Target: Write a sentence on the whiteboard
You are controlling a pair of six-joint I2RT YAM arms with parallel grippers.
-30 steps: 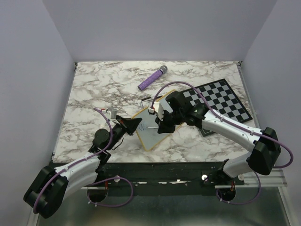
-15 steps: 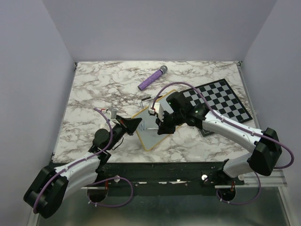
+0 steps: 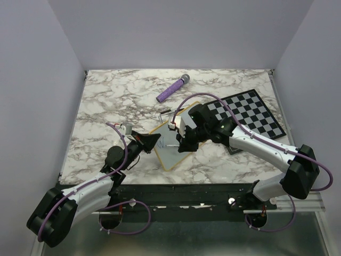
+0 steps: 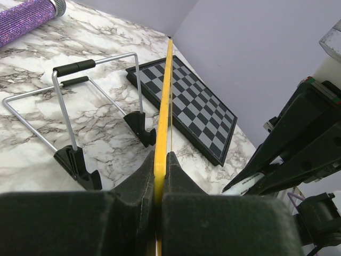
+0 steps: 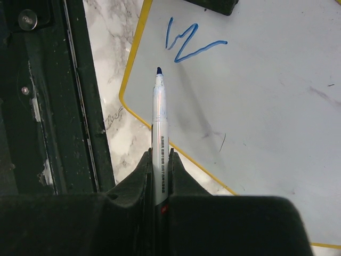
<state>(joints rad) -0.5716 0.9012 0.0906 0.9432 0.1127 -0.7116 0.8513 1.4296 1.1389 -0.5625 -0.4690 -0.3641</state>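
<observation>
Showing one small yellow-framed whiteboard (image 3: 166, 151) propped tilted at the middle of a marble table (image 3: 106, 106), just left of one black-and-white chessboard (image 3: 250, 114). The sentence (image 5: 185, 42) is a single blue handwritten letter, "W", near the board's left corner. The right gripper (image 5: 160, 160) is clamped on one blue marker (image 5: 159, 122), tip over the board just beside the W; its barrel print is too small to read. The left gripper (image 4: 160, 162) pinches the board's yellow edge. One wire stand (image 4: 76, 67) lies behind the board, and one glittery purple microphone (image 3: 173, 89) lies farther back.
</observation>
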